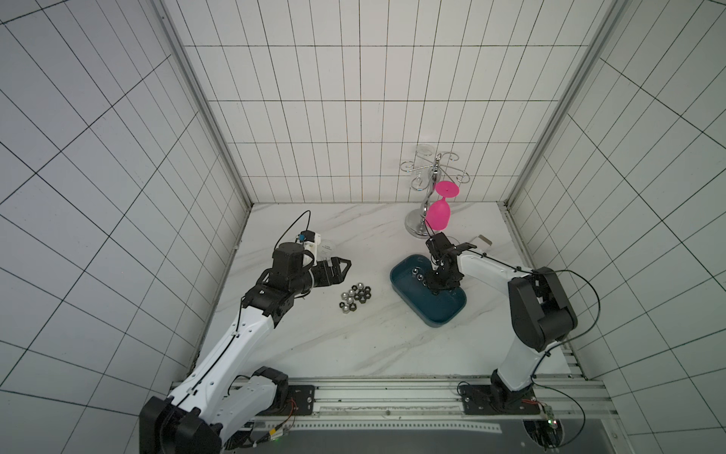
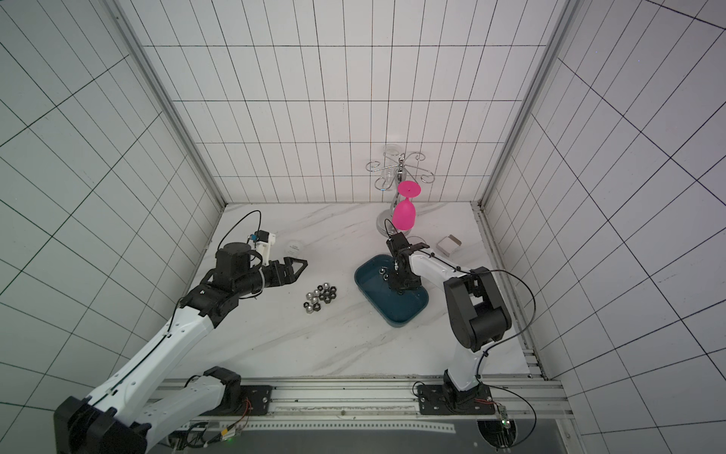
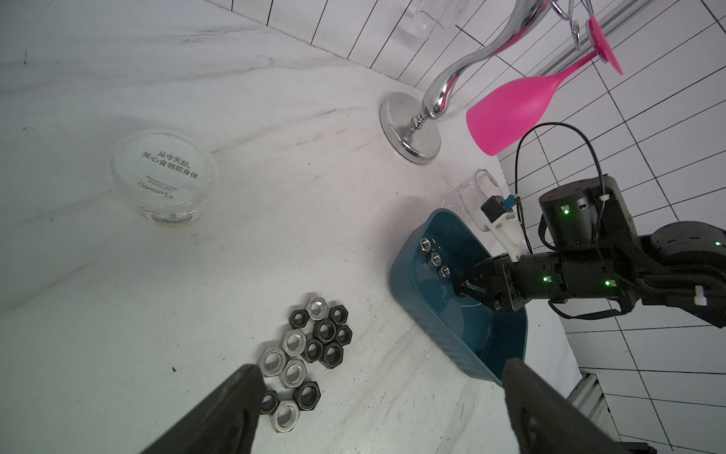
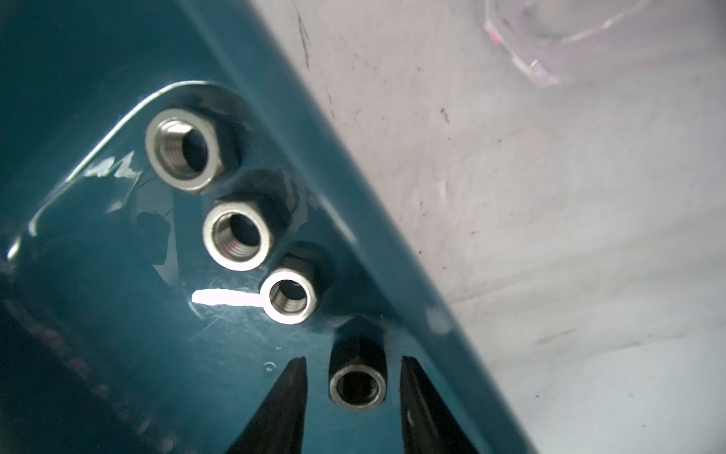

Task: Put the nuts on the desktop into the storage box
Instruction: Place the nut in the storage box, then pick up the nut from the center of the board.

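Nuts first: one dark nut (image 4: 357, 387) sits on the floor of the box (image 4: 98, 275) between the fingers of the right gripper (image 4: 352, 358). There is a gap on each side, so those jaws are parted and grip nothing. Past it, three silver nuts (image 4: 237, 236) run in a line along the same long wall (four in the box in all). Just beyond the box, toward the back wall, is a clear cup (image 3: 471, 192), then a chrome rack (image 3: 410, 131) with one pink glass (image 3: 514, 114) hanging bowl-down. A small white box (image 2: 448, 243) lies off to the side. The other nuts (image 1: 355, 298) lie in one tight pile on the desktop (image 1: 314, 346), apart from the box. I count thirteen, five silver and eight black. The left gripper (image 3: 381, 365) hangs near the pile, jaws wide and empty, with nothing between it and the pile. A clear tub (image 3: 163, 177) stands further back.
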Robot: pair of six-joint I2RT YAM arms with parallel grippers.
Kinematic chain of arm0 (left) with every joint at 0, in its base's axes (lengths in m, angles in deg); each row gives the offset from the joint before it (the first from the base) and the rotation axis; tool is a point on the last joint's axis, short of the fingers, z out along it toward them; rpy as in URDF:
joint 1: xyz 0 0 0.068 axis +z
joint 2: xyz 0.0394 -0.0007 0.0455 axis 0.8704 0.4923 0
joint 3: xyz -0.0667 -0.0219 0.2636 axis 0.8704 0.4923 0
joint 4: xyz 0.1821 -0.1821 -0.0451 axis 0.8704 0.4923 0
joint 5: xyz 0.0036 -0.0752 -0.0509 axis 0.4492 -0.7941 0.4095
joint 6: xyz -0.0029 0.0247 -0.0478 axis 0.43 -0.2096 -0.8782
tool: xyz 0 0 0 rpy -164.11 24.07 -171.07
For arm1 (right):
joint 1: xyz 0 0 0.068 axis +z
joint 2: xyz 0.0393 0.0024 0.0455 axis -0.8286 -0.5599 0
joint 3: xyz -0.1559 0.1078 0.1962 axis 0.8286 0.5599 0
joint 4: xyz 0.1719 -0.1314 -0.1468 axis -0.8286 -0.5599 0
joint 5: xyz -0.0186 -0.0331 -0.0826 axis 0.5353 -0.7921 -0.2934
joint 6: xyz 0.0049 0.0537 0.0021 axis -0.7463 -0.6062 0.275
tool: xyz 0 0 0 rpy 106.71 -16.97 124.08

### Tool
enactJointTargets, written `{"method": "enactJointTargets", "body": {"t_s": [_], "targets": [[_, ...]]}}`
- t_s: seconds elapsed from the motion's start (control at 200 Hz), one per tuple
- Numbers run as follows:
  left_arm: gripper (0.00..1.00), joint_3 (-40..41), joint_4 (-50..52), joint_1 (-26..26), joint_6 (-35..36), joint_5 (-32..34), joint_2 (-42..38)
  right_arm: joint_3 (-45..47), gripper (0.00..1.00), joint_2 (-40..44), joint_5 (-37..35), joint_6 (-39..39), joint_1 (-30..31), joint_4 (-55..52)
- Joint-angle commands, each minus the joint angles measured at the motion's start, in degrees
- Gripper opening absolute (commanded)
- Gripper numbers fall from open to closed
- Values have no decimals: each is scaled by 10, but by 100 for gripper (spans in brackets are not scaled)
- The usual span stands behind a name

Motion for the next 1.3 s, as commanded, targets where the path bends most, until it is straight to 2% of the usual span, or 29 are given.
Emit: {"method": "enactJointTargets", "body": {"t_s": [0.0,0.13,0.285,0.46,0.58,0.755,0.94,1.299], "targets": [[98,-20,1,-2,10,8,-6,-23,47,46,-4,4,7,-10],[98,-19,11,-2,8,31,-8,-28,48,105,-6,5,52,-10],[98,-13,25,-2,6,53,-13,-36,50,143,2,16,156,12],[98,-7,65,4,18,112,-33,-65,50,94,12,6,238,24],[99,0,85,29,23,96,-47,-99,51,37,11,4,270,24],[98,13,86,65,29,51,-77,-148,51,-51,8,13,279,22],[99,16,83,82,43,2,-91,-209,50,-126,3,22,279,-2],[99,2,114,100,71,-27,-73,-236,49,-188,6,22,280,-9]]}}
